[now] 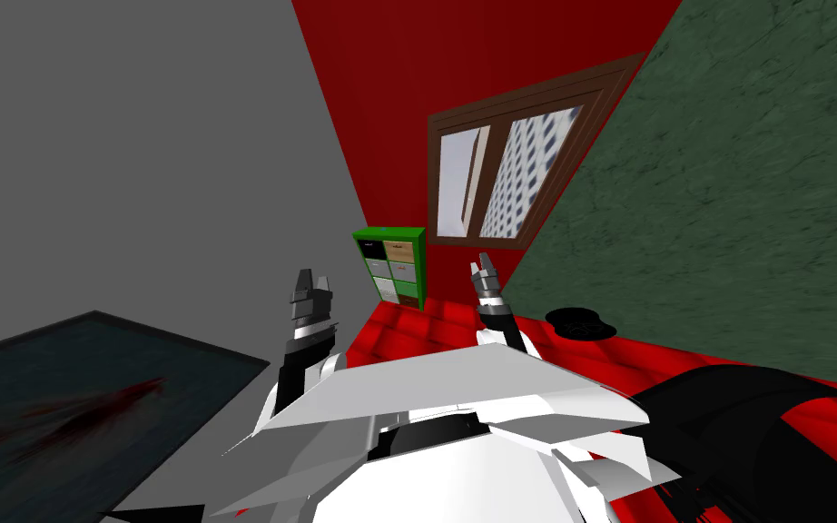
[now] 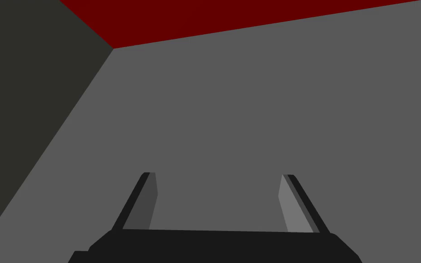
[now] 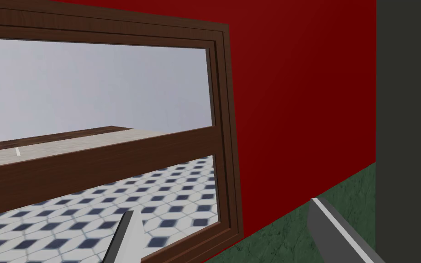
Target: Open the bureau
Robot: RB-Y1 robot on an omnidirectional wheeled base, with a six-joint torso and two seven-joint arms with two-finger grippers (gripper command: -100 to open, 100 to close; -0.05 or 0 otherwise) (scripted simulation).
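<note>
Not started: bureau (image 1: 392,266) well ahead of L end effector (image 1: 313,280) & R end effector (image 1: 481,265); both spread apart, empty.

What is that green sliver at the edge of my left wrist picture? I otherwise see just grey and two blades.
Observer: It is the side of a green bureau. The head view shows it whole, with two columns of small drawers, standing at the red wall.
Operator: Is either hand near it?
Observer: No. In the head view the left gripper and the right gripper are both raised well short of it and hold nothing.
Operator: What is the other hand pointing at?
Observer: The right wrist view looks at a brown-framed window in that red wall, and its fingers stand open.
</note>
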